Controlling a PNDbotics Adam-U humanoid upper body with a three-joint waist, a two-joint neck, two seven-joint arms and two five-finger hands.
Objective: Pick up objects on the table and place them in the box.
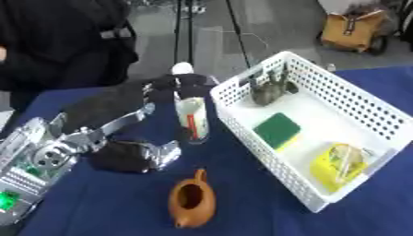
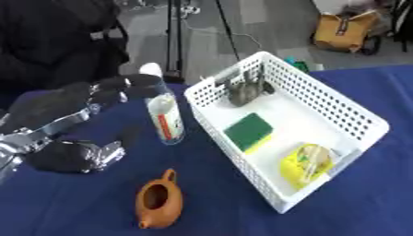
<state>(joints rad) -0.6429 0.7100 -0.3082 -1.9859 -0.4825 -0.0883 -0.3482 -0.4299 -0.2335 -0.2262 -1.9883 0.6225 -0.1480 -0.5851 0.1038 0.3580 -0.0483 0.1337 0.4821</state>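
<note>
Left eye view
Left robot hand (image 1: 133, 108): seen entering from the left, fingers wide open beside the bottle, thumb lower down.
Bottle (image 1: 192, 119): standing upright on the worktop, white with a red strip on its label, white cap at the fingers, just left of the box.
Box (image 1: 367, 115): a white perforated basket is set on the right of the worktop.
Worktop (image 1: 105, 203): covered in dark blue cloth.
Teapot (image 1: 192, 199): a brown clay pot is seen on the cloth in front of the bottle, apart from hand and box.

Right eye view
Box contents: a green sponge (image 2: 248, 129) lies mid-box, a yellow object (image 2: 306, 164) at the near end, a dark grey object (image 2: 242, 93) at the far end.
Right robot hand: not shown in either view.
</note>
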